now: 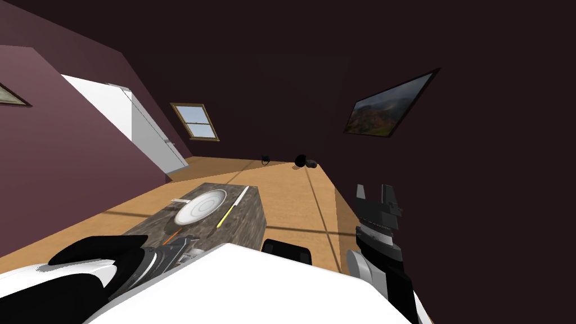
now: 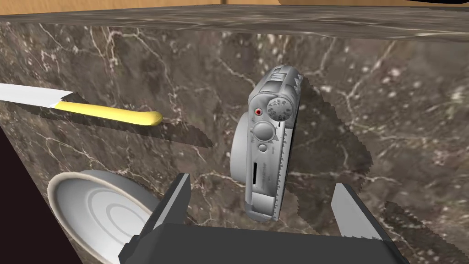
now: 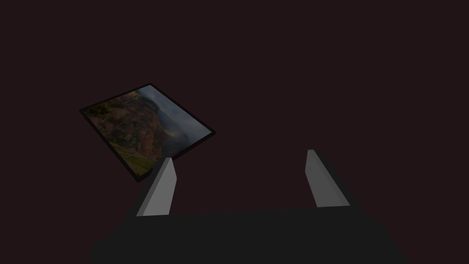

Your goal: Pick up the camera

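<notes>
camera (image 2: 268, 146) on the marble block (image 2: 137, 59), near end between the spread fingers of the left hand (image 2: 262, 181)

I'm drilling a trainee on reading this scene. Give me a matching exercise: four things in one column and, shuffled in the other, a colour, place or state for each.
1 camera
2 knife
3 plate
4 right gripper

A open, off to the side of the table
B yellow handle
C silver, just ahead of the open left gripper
D round, pale, ringed

Pairs: 1-C, 2-B, 3-D, 4-A
</notes>
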### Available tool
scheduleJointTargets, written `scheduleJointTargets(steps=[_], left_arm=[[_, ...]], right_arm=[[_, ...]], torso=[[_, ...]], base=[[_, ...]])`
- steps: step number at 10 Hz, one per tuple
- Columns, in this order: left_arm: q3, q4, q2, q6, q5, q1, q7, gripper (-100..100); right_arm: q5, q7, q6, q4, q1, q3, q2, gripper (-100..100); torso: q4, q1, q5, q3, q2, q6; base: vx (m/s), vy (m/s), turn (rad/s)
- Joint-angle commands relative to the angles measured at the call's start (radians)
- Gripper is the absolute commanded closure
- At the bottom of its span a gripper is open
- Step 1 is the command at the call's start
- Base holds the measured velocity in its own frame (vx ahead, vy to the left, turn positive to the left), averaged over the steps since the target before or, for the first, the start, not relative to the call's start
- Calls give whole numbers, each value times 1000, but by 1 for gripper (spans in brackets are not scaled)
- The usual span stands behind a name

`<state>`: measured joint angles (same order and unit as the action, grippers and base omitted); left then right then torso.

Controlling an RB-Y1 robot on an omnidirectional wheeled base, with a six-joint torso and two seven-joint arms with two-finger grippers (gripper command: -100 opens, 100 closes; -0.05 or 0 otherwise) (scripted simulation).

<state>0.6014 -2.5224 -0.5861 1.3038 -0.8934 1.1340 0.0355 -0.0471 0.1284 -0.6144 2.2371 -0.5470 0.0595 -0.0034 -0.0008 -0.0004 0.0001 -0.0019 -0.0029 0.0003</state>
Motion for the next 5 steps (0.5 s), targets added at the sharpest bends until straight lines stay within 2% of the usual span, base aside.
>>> scheduleJointTargets(steps=[1, 2, 3, 4, 5], left_arm=[[-6, -31, -10, 27, -10, 11, -8, -100], [-2, -19, -9, 18, -9, 6, -5, -100], [-2, -21, -9, 21, -10, 7, -6, 0], [-19, 10, -7, 7, 4, -7, 3, -100], [-30, 31, -5, -3, 13, -15, 8, -100]], right_arm=[[0, 0, 0, 0, 0, 0, 0, 0], [0, 0, 0, 0, 0, 0, 0, 0], [0, 0, 0, 0, 0, 0, 0, 0], [0, 0, 0, 0, 0, 0, 0, 0], [0, 0, 0, 0, 0, 0, 0, 0]], torso=[[0, 0, 0, 0, 0, 0], [0, 0, 0, 1, 1, 0], [1, 0, 0, 1, 2, 0], [1, 0, 0, 2, 3, 0], [1, -1, 0, 2, 3, 0]], base=[[27, 2, -18], [10, 1, -2], [0, 0, 0], [-4, -9, -65], [-11, -18, -68]])
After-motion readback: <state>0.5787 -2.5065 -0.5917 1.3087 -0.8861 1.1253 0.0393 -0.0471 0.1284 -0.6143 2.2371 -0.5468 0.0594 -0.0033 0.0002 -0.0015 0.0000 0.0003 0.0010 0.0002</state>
